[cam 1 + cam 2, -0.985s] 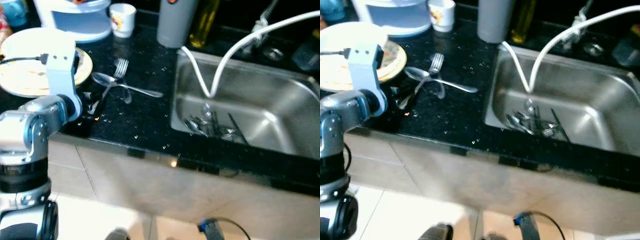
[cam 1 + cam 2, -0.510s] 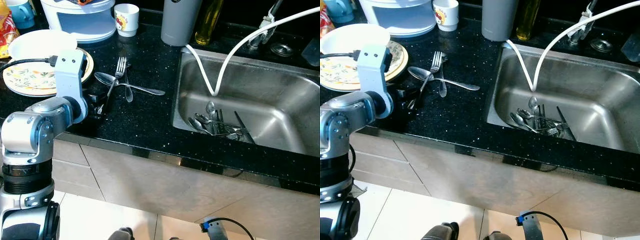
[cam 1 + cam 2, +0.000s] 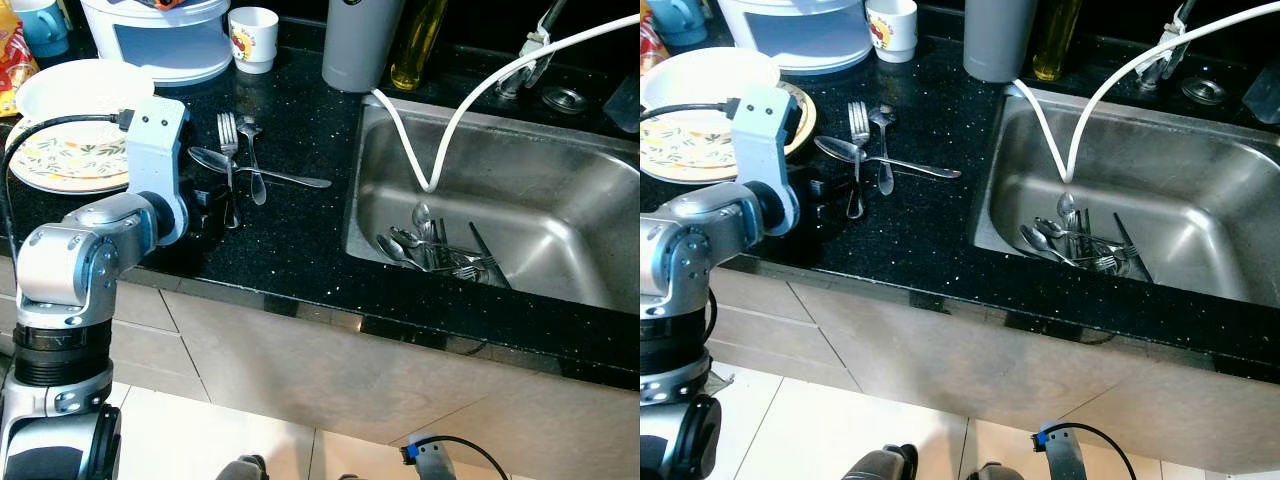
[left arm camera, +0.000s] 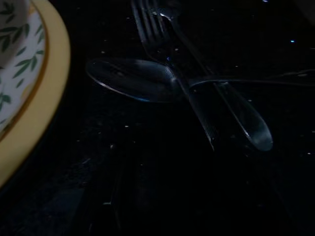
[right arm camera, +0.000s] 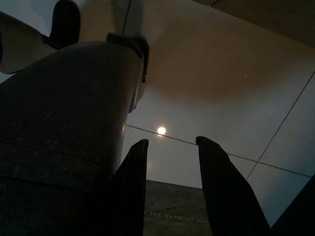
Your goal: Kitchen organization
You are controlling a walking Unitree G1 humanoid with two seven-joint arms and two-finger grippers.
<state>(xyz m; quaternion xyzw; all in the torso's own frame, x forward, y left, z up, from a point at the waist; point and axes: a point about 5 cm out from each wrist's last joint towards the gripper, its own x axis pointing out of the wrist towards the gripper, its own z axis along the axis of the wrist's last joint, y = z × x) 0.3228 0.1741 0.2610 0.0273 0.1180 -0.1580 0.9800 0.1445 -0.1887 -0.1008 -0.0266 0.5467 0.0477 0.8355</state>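
The left gripper [image 3: 212, 205] is reaching low over the black speckled bench [image 3: 280, 240] at the handle end of the silver fork [image 3: 228, 160], which is lying crossed with two steel spoons [image 3: 250, 172] between the floral yellow-rimmed plate [image 3: 65, 160] and the stainless sink [image 3: 500, 215]. Judged step: picking up loose cutlery; next, closing on the fork handle and lifting clear of the spoons. Cannot tell the left gripper's opening or whether it is touching the fork; the right gripper [image 5: 170, 182] is hanging idle, parted and empty.
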